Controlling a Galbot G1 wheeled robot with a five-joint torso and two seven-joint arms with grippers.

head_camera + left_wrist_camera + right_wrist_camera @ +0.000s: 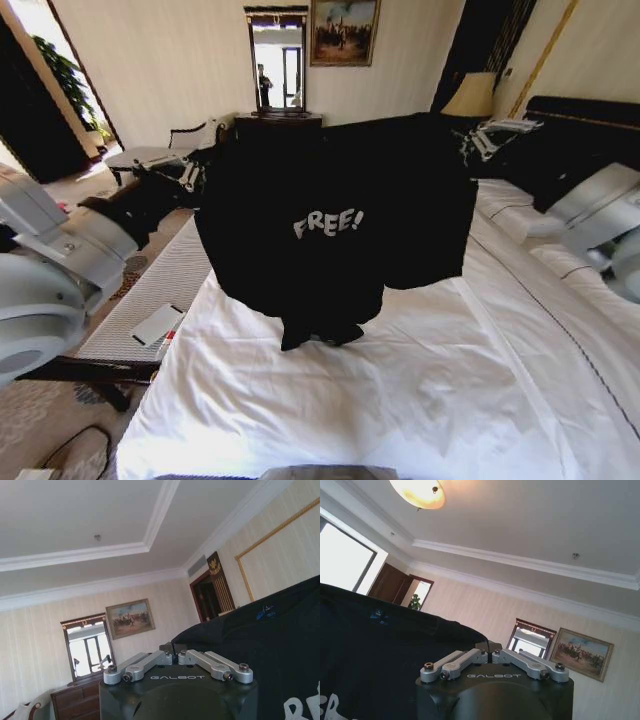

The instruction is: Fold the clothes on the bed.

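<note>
The clothes, one black T-shirt (335, 215) with white lettering "FREE!", hang spread out in the air above the bed (420, 390). My left gripper (192, 172) is shut on the shirt's left shoulder, and my right gripper (478, 138) is shut on its right shoulder. The shirt's bottom hem is bunched and just touches the white sheet. In the left wrist view the left gripper (173, 649) pinches the black fabric (270, 645). In the right wrist view the right gripper (488, 646) pinches the shirt (375, 655) the same way.
A pale upholstered bench (165, 290) with a white card on it runs along the bed's left side. Pillows (515, 205) and a dark headboard (585, 115) lie at the right. A dresser with a mirror (277, 65) and a lamp (472, 95) stand against the far wall.
</note>
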